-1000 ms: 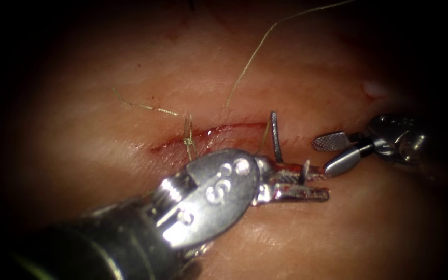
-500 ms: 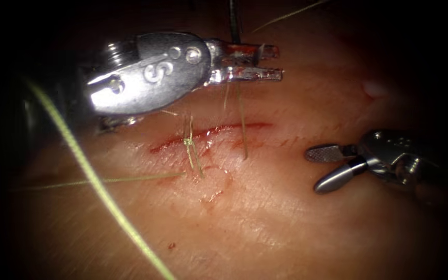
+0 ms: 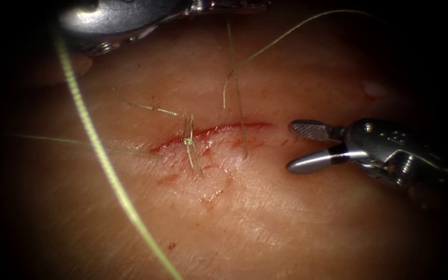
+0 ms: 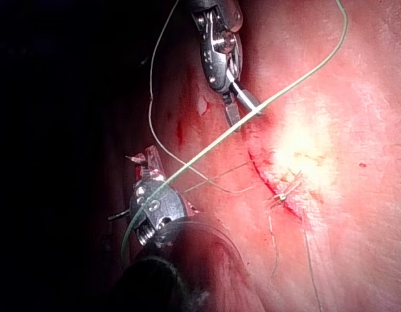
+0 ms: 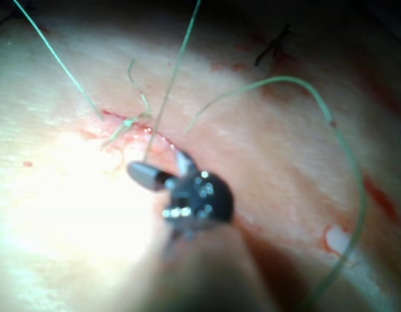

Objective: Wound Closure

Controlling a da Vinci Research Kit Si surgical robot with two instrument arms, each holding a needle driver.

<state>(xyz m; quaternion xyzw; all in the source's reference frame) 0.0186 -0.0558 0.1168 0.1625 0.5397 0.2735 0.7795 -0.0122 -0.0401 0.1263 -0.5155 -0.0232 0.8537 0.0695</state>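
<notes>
The cut runs across the tissue, with a tied knot near its left part. My left tool is high at the upper left, its jaws shut on the needle. A thread rises from the tissue near the cut's right end towards that tool. My right tool hovers just right of the cut's right end, open and holding nothing; I also see it here and here.
A thick strand of thread sweeps close past the endoscope from upper left to bottom middle. Another loop of thread arcs to the upper right. Short cut ends lie left of the knot. Red fluid stains the tissue below the cut.
My left tool has lifted from beside the cut up to the top left with the needle, drawing thread through the tissue. The right tool has shifted slightly left and stayed open.
</notes>
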